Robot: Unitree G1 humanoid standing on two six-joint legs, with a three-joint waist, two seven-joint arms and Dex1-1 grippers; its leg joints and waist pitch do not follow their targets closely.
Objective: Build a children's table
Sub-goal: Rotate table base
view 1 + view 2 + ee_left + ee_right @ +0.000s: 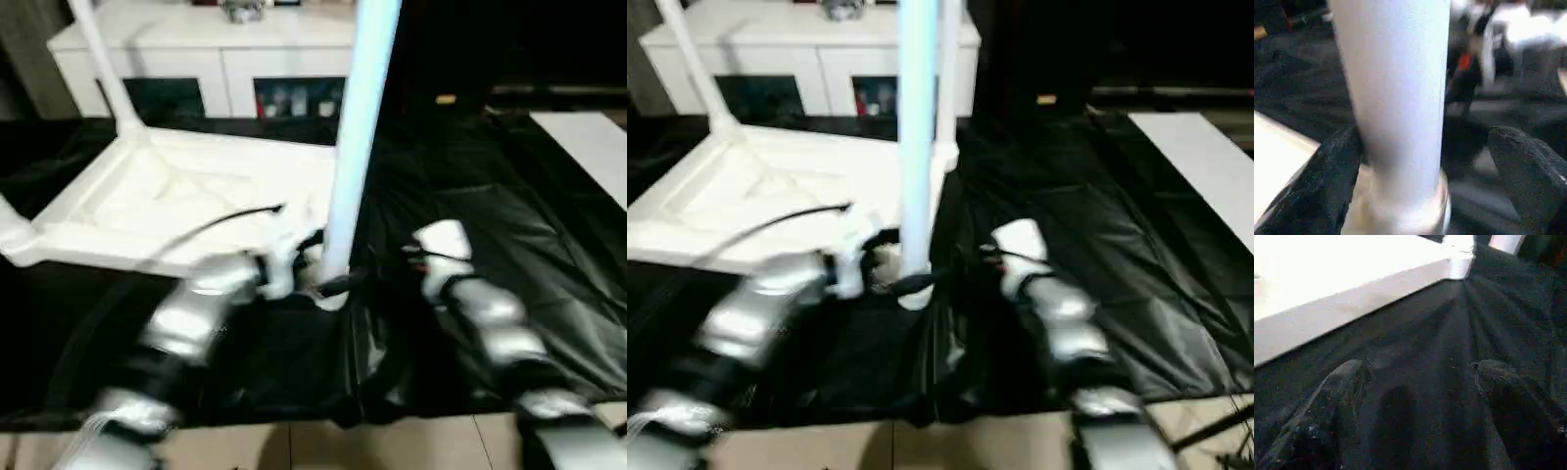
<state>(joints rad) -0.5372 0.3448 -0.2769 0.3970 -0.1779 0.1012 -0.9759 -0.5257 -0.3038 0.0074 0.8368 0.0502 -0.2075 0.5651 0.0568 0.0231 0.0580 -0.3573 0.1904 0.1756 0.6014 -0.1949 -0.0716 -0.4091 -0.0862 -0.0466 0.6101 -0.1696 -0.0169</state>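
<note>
Tabletop [186,201]: lay underside up on the black sheet [509,225], left of centre; a fitted leg [103,69] rose at its far left corner.
Left gripper [1422,161]: fingers spread, one finger [1322,181] touching the near-right leg [355,137], the other apart from it; nothing clamped.
Near-right leg: upright in its corner socket [1400,215].
Right gripper [1418,396]: wide, empty, over bare sheet just right of the tabletop.
Step judged: seating this leg. Next move likely called for checking firmness, then withdrawing.

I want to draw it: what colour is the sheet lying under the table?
Black. The sheet under the white tabletop shows best in the left eye view.
</note>
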